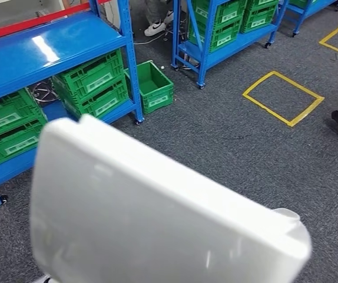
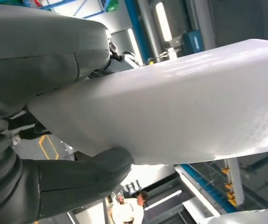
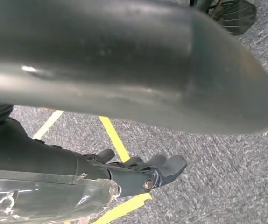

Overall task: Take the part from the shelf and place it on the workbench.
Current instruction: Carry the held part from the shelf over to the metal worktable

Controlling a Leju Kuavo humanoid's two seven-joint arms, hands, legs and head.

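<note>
White part [image 1: 158,206] gripped by left hand [image 2: 55,140] above grey carpet [image 1: 229,135]; right hand [image 3: 143,172] released, holding nothing.

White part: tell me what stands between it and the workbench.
The left hand grips the white part. Ahead are carpet with a yellow square and blue shelves; I cannot tell where the workbench is, so cannot judge the path.
</note>
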